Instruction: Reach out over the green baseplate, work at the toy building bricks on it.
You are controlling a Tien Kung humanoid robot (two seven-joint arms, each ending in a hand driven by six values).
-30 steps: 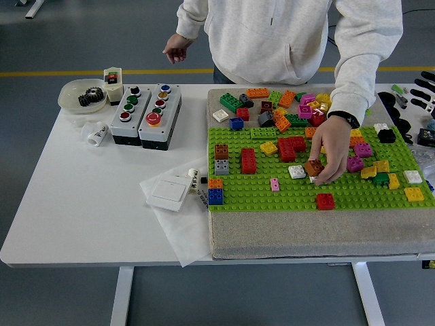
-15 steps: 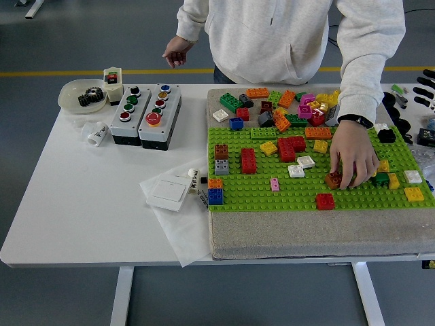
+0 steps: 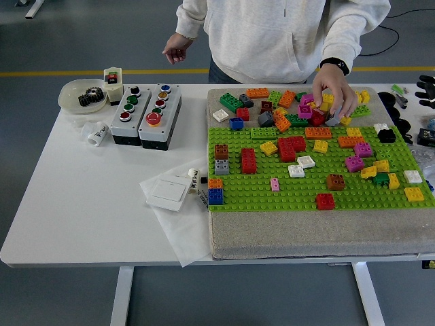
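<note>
Right robot hand [image 3: 427, 91] shows only as black fingers at the picture's right edge; whether they are spread or curled I cannot tell. On the table [image 3: 75, 197], the green baseplate [image 3: 272, 197] lies on a grey mat [image 3: 285, 234], studded with scattered bricks, among them a brown brick [image 3: 335, 182] and a red brick [image 3: 325, 201]. A person's hand [image 3: 333, 88] reaches into the loose brick pile [image 3: 285, 102] behind the plate. At far left a white bowl [image 3: 70, 102] holds what looks like a black gear [image 3: 89, 96].
</note>
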